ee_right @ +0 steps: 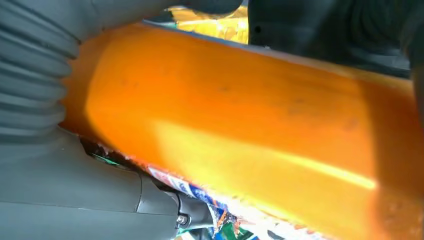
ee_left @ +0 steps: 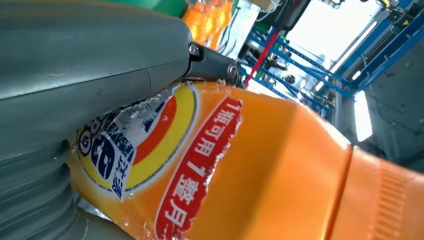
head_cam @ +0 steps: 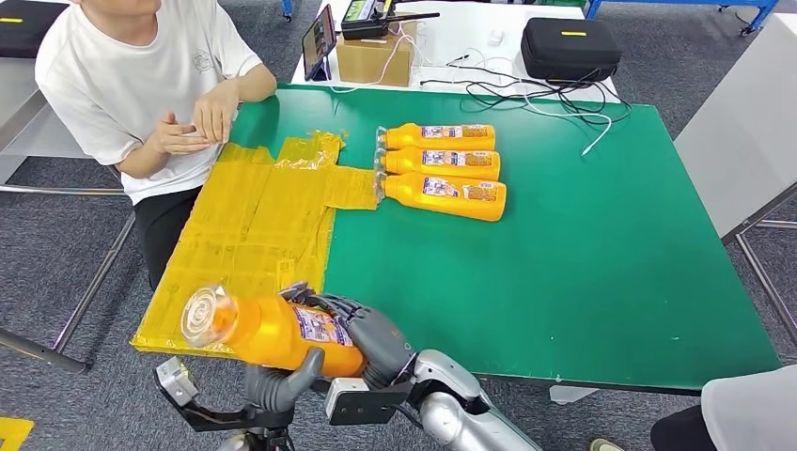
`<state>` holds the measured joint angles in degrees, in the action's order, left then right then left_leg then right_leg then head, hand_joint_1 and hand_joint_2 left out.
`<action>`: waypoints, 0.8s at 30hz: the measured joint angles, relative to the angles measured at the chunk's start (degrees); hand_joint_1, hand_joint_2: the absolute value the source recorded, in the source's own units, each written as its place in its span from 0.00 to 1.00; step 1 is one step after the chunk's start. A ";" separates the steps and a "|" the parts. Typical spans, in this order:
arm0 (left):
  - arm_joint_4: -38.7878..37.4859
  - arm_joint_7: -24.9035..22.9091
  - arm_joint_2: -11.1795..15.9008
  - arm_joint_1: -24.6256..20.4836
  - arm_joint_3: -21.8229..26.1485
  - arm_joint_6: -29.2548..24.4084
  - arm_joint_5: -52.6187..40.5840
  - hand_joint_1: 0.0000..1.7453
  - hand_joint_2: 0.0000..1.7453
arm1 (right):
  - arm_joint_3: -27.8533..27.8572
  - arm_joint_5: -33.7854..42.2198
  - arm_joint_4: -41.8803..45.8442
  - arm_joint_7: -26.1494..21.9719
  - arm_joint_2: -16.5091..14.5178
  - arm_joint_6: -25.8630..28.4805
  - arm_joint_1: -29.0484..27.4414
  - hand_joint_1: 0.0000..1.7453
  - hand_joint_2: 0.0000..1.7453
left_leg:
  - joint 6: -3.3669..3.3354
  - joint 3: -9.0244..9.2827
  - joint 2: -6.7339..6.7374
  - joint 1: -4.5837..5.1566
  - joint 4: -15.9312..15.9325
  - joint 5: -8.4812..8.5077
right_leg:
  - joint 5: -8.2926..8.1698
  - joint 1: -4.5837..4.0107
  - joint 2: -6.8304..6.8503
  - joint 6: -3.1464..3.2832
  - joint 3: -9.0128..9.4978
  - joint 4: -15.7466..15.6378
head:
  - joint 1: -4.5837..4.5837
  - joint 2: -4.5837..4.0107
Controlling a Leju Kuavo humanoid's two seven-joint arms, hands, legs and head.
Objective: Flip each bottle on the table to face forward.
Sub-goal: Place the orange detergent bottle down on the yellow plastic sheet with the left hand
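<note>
Over the table's near left edge, the orange bottle (head_cam: pixel 282 331) lies sideways, gripped around its body by both the left hand (head_cam: pixel 282 381) and right hand (head_cam: pixel 362 329). Smooth, rigid plastic looks slippery; the labelled middle seems the safest hold. Three bottles (head_cam: pixel 440 169) lie far off.

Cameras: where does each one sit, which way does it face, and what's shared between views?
Head view: high on the body, looking forward and down at the green table; both hands grip the held bottle; left hand, right hand.
Left wrist view: behind the left hand, facing the bottle's label side.
Right wrist view: behind the right hand, facing the bottle's plain orange side.
Shared: the held bottle, in all three.
</note>
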<state>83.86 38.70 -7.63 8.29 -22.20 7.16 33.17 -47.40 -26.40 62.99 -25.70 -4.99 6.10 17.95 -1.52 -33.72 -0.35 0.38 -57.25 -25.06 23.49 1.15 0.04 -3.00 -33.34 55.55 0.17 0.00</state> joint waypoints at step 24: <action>-3.00 0.96 -5.43 -2.10 9.25 -46.49 -36.14 1.00 1.00 | 16.15 13.14 16.60 -10.08 -0.81 26.29 -20.75 0.00 0.00 | -0.01 -0.04 -0.12 0.02 0.00 -0.01 | 0.02 0.02 0.03 0.00 0.03 -0.01 | -0.02 0.00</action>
<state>80.86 39.67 -13.05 6.19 -12.94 -39.33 -2.97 -31.25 -13.25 79.60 -35.79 -5.80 32.39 -2.80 -1.53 -33.76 -0.46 0.39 -57.24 -25.07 23.51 1.17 0.07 -2.99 -33.30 55.54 0.15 0.00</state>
